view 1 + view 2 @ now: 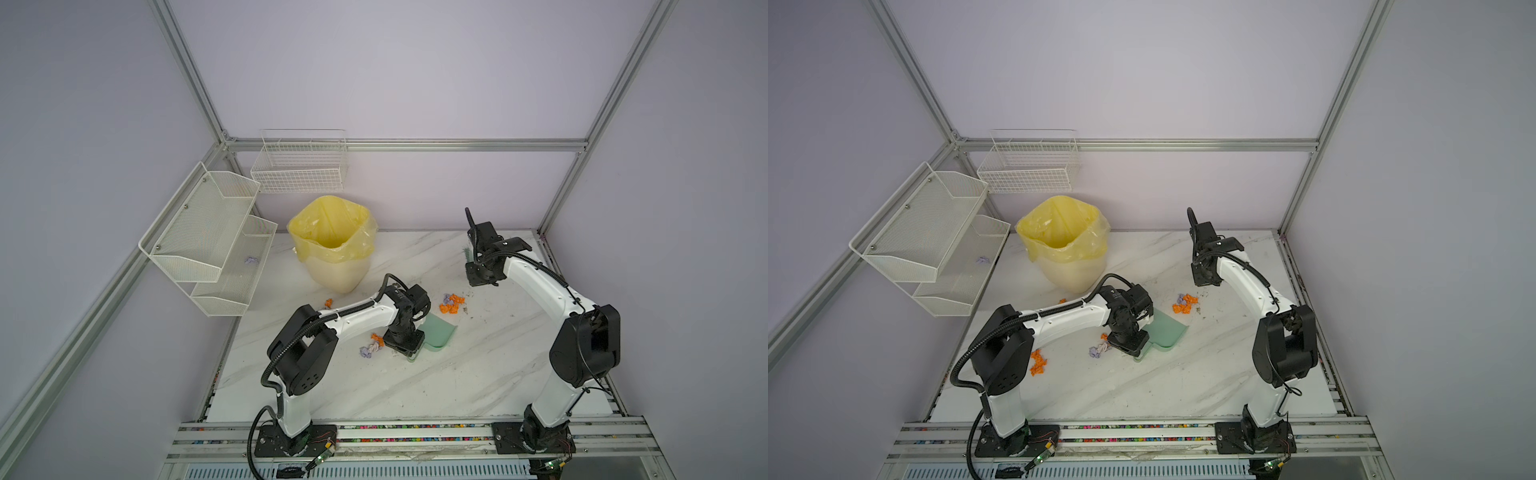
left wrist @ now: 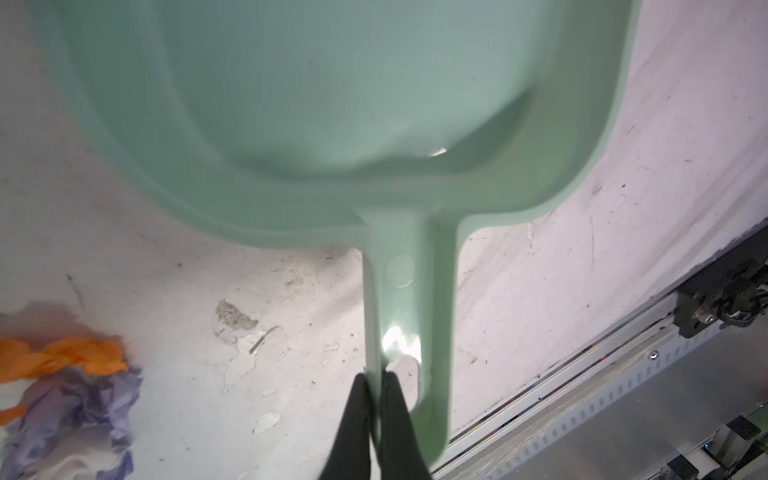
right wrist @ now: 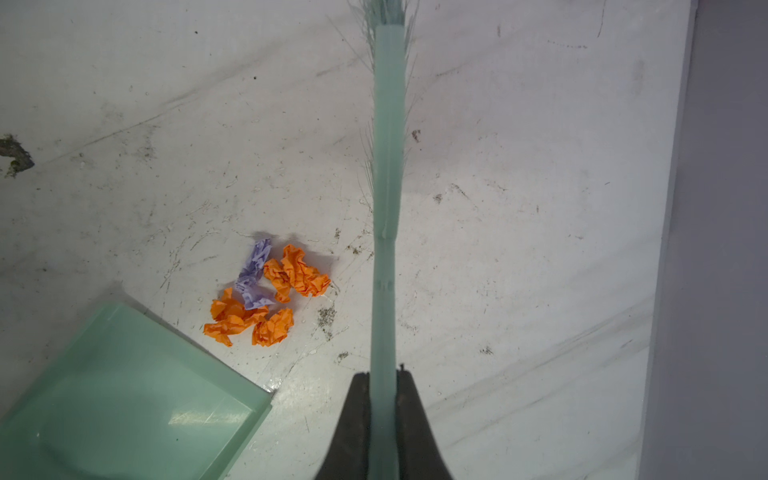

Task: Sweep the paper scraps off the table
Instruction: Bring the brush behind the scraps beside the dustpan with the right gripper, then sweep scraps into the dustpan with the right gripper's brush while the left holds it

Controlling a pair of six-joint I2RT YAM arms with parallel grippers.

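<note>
Left gripper was clamped tight on the end of the green dustpan handle, fingers pinching its edge. Right gripper was closed on the stem of the pale green brush, a finger pressed to each side.

Main pile of paper scraps, orange plus one lavender, sat on the table just off the dustpan's open lip. It lay between the lip and the brush, touching neither.

Second clump, lavender, whitish and orange, lay just beside the dustpan's handle, on the side away from the brush. Orange clump lay further out from the dustpan on that same side, by the left arm's elbow. Single orange bit was well apart from the dustpan, also on that side.

Couldn't tell whether the bristles touched the table.
</note>
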